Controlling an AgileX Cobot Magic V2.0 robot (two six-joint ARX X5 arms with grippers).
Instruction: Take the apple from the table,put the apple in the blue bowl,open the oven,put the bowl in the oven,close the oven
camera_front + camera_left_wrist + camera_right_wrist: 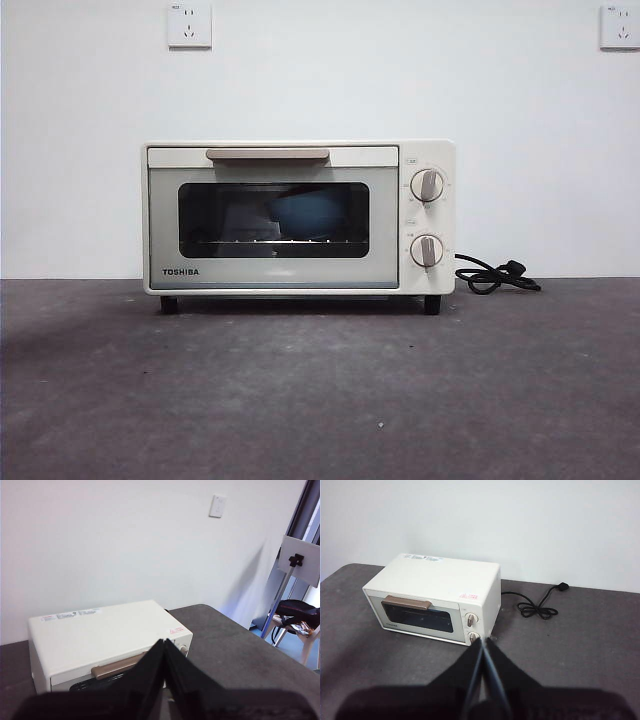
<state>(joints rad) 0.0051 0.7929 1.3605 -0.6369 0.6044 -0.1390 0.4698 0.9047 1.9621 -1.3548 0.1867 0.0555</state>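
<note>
Front view: oven (298, 217) door closed, blue bowl (303, 217) inside; apple not visible.
Left gripper (164, 652): jaws pressed together, empty.
Right gripper (484, 650): same.
Remaining: apparently nothing.

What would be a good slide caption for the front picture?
Closed cream oven on the dark table, the blue bowl dimly visible behind its glass door.

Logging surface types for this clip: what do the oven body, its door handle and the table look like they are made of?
The oven body looks like painted sheet metal, cream with a smooth satin finish and soft highlights on top; plastic cannot be ruled out. Its handle is a tan bar, matte, possibly metal or plastic. The table is dark grey, matte and mottled, like a textured mat or laminate.
</note>
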